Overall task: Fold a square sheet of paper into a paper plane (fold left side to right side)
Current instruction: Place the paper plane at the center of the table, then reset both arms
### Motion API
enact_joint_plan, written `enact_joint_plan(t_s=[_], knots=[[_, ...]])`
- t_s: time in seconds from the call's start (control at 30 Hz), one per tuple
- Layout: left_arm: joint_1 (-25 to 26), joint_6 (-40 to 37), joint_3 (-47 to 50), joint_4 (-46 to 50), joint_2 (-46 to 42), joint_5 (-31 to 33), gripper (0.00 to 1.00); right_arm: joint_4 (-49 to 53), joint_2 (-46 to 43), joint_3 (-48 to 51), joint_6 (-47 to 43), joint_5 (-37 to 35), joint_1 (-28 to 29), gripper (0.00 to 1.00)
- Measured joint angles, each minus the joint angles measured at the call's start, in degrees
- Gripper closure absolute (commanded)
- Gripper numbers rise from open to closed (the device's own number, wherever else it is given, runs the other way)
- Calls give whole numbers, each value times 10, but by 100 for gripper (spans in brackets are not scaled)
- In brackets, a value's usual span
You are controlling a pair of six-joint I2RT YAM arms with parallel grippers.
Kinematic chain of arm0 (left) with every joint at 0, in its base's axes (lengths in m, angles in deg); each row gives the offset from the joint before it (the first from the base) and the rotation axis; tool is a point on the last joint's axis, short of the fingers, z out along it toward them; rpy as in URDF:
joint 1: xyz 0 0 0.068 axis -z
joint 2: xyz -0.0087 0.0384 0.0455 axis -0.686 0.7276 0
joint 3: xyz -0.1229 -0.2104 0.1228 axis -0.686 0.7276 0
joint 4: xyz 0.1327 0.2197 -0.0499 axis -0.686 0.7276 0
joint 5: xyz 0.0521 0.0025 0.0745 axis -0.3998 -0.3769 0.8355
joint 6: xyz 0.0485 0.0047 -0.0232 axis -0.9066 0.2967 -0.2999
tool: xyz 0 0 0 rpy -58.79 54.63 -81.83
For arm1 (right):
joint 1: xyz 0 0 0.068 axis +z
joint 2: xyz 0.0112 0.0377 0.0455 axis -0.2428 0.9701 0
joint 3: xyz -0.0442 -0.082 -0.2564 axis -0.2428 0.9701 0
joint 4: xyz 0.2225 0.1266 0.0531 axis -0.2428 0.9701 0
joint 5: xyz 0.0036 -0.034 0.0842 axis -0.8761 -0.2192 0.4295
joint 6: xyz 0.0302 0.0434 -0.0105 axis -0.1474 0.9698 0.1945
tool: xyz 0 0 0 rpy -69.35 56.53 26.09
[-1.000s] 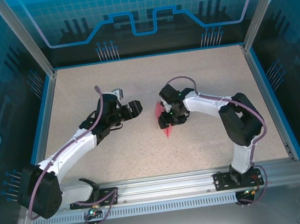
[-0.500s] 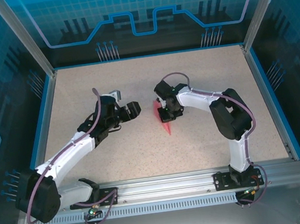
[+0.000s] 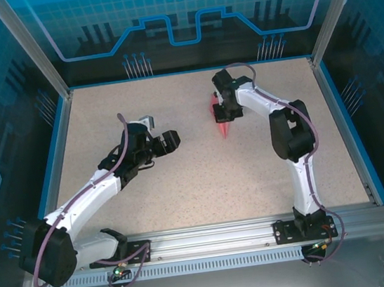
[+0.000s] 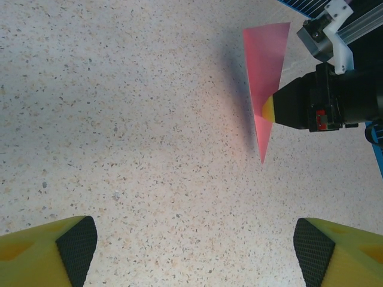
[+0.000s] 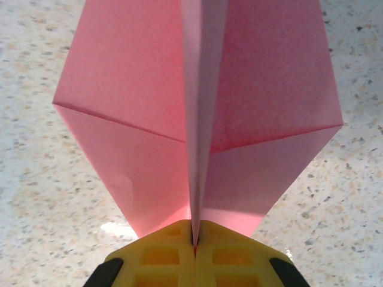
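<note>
Two changes since one second ago: the right jaws, then apart over the slim pink folded paper plane [image 3: 224,126] at mid-tabletop, are now pressed fully together on its centre crease. They have also carried it toward the far side of the speckled beige tabletop [image 3: 183,187]. The left jaws stand wide apart, holding nothing. In the right wrist view the frame cuts off the plane's far end. In the left wrist view the right arm's black housing [image 4: 335,98] hides part of one edge.
</note>
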State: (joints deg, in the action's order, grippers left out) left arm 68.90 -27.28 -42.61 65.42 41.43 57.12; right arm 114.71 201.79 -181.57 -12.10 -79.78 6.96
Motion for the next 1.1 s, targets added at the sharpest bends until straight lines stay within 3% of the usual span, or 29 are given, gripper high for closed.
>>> enact_joint_plan(t_s=[0.23,0.6,0.83,1.0,1.1], knots=[[0,0,0,7,0,0,9,26,41,-28,-12,-15,-1,91],[-18,-4,-21,38,0,-2,3,40,12,-5,-26,-25,-1,61],[-81,-5,-47,37,0,-29,1,28,-183,107,-52,-53,-2,31],[-131,-11,-45,35,-12,-24,1,-48,-359,255,-71,-73,-35,3],[-149,-28,-30,17,-37,19,1,-118,-441,362,-72,-85,-87,1]])
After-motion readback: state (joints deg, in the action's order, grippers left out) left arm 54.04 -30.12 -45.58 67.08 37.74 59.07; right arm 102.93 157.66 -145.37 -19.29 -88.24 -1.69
